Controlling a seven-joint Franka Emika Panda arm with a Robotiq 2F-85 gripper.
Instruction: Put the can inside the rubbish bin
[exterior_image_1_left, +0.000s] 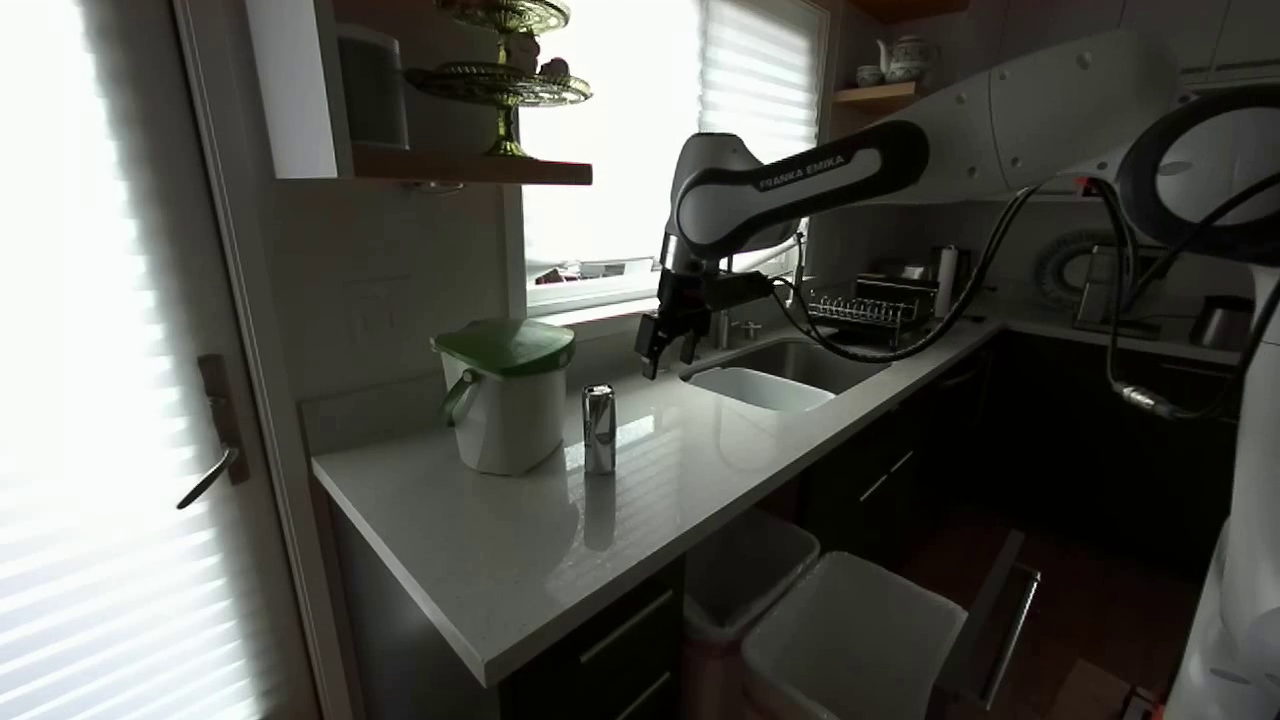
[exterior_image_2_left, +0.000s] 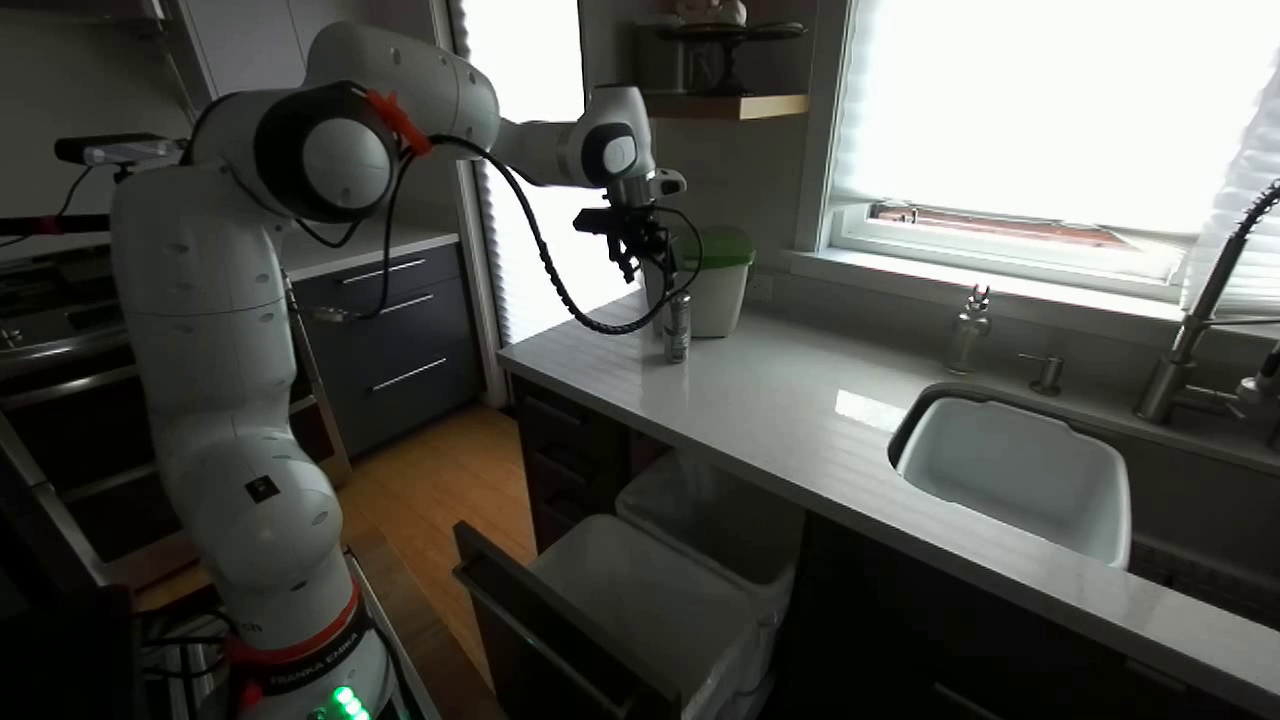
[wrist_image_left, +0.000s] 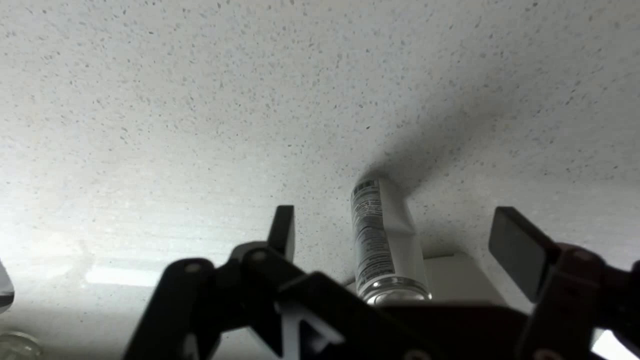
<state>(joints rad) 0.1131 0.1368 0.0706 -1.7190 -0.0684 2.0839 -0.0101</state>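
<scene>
The can (exterior_image_1_left: 599, 430) is a slim silvery cylinder standing upright on the counter. It also shows in an exterior view (exterior_image_2_left: 678, 332) behind the robot's cable. My gripper (exterior_image_1_left: 669, 364) is open and empty above the counter, higher than the can. In the wrist view the can (wrist_image_left: 385, 235) shows between the spread fingers (wrist_image_left: 392, 220), apart from both, and part of its top is hidden by the gripper body. Two pale open bins stand in a pulled-out drawer under the counter: a front rubbish bin (exterior_image_1_left: 850, 640), also seen in an exterior view (exterior_image_2_left: 640, 600), and a back bin (exterior_image_1_left: 750, 570).
A white pot with a green lid (exterior_image_1_left: 510, 410) stands close beside the can, against the wall side. The drawer front (exterior_image_2_left: 560, 640) stands out from the cabinet. A white basin (exterior_image_2_left: 1020, 480) sits in the sink, and a glass dispenser (exterior_image_2_left: 968, 335) stands behind it. A shelf (exterior_image_1_left: 470, 166) hangs above.
</scene>
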